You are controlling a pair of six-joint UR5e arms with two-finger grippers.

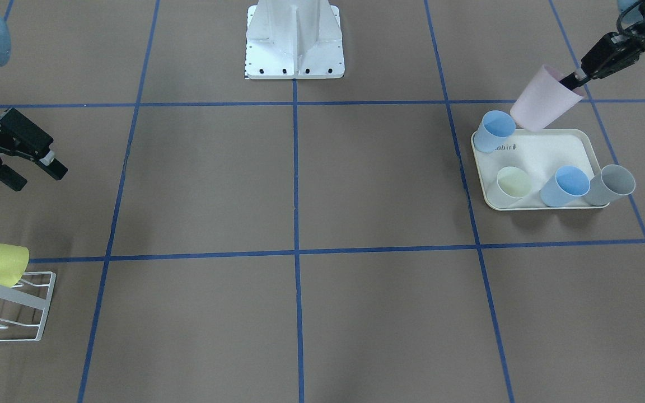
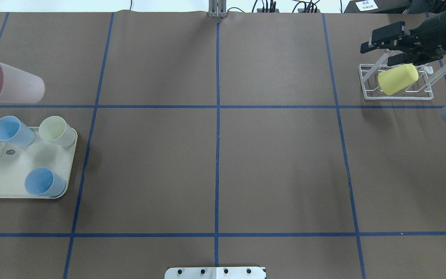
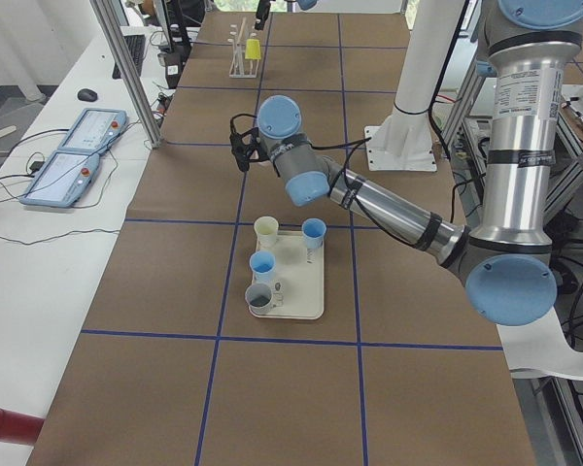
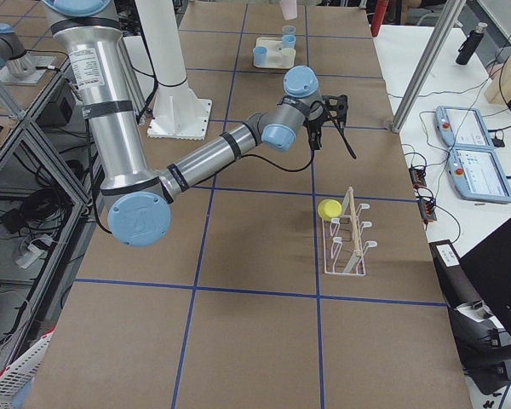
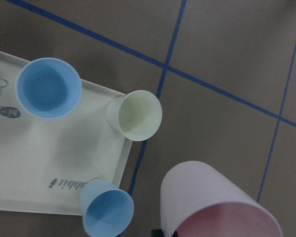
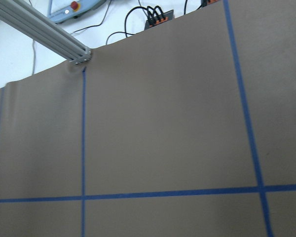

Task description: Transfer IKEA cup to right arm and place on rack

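Note:
My left gripper [image 1: 575,80] is shut on the rim of a pink IKEA cup [image 1: 545,98], which hangs tilted above the far corner of the tray. The left wrist view has the pink cup [image 5: 214,200] at its bottom, mouth toward the camera. In the overhead view the pink cup [image 2: 14,82] is at the far left. The white wire rack [image 2: 370,83] stands at the far right with a yellow cup [image 2: 397,79] lying on its prongs. My right gripper [image 2: 377,53] hovers open just beyond the rack [image 1: 20,313], nothing between its fingers.
A cream rabbit-print tray [image 1: 541,151] carries two blue cups, a pale yellow-green cup [image 1: 514,182] and a grey cup [image 1: 611,184]. The robot's white base [image 1: 294,39] sits mid-table. Blue tape lines cross the brown table.

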